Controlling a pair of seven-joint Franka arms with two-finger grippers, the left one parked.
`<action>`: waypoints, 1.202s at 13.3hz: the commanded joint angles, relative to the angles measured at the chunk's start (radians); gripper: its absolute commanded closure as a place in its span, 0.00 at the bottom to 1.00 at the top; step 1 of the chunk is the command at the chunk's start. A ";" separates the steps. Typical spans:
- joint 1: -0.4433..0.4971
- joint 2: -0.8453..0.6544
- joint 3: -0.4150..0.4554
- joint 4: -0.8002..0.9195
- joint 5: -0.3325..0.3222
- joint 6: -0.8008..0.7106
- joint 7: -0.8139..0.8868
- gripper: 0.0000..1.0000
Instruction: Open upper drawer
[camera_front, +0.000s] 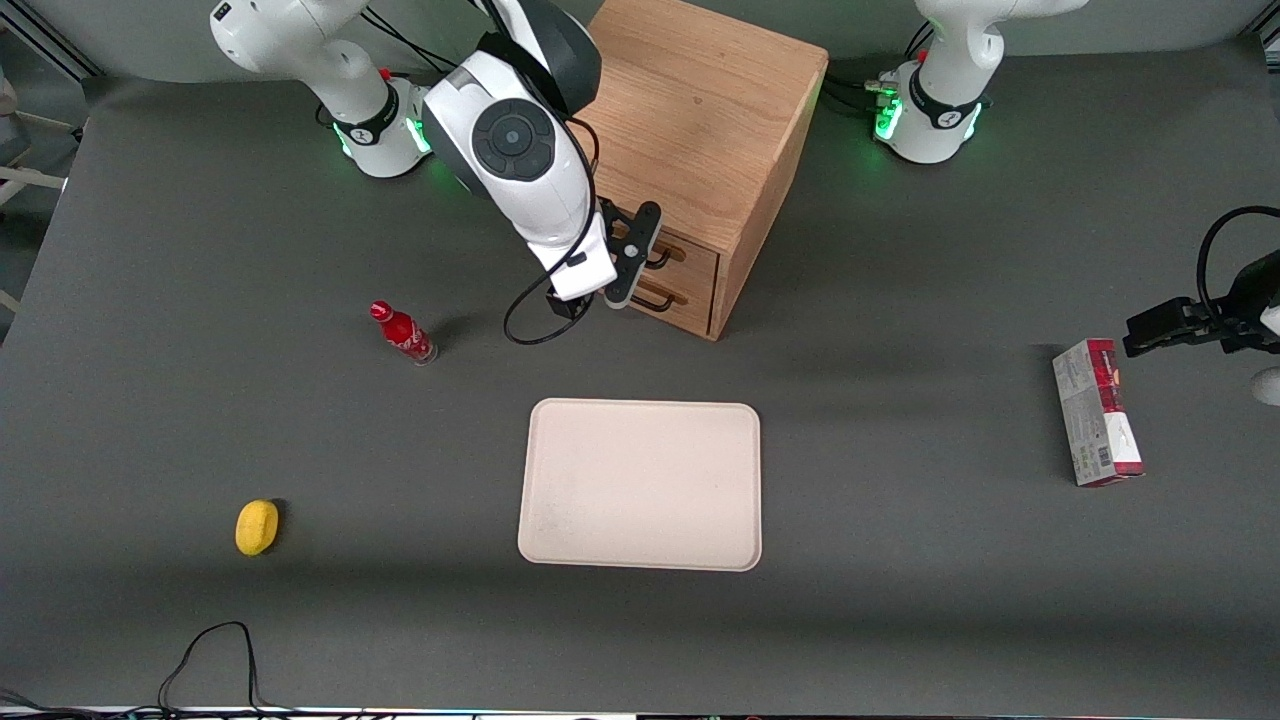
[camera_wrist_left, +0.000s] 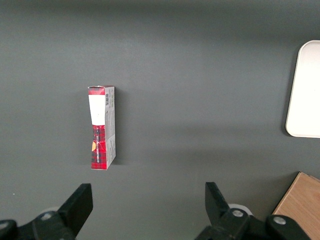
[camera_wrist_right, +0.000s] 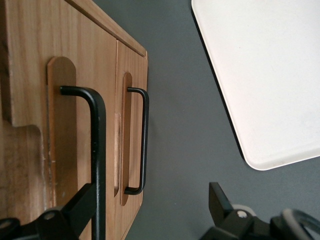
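The oak cube cabinet (camera_front: 700, 130) stands at the back of the table. The upper drawer (camera_front: 696, 257) (camera_wrist_right: 30, 75) looks pushed in, its front level with the lower drawer (camera_front: 690, 302) (camera_wrist_right: 132, 60). My right gripper (camera_front: 632, 258) (camera_wrist_right: 150, 192) hangs open right in front of the two drawer fronts. The upper drawer's black wire handle (camera_front: 662, 257) (camera_wrist_right: 98, 140) runs close along the inner edge of one finger (camera_wrist_right: 75, 205), inside the open gap. The other finger (camera_wrist_right: 219, 197) hangs over bare table. Nothing is gripped.
A cream tray (camera_front: 640, 485) (camera_wrist_right: 270, 75) lies nearer the front camera than the cabinet. A red bottle (camera_front: 403, 333) stands beside the working arm and a yellow object (camera_front: 257, 526) lies nearer the camera. A red and white box (camera_front: 1097, 412) (camera_wrist_left: 102, 127) lies toward the parked arm's end.
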 joint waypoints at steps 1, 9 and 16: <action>0.023 -0.017 -0.005 -0.020 0.025 0.013 -0.028 0.00; 0.023 0.040 -0.010 -0.020 0.020 0.065 -0.071 0.00; 0.013 0.045 -0.048 -0.005 0.023 0.065 -0.003 0.00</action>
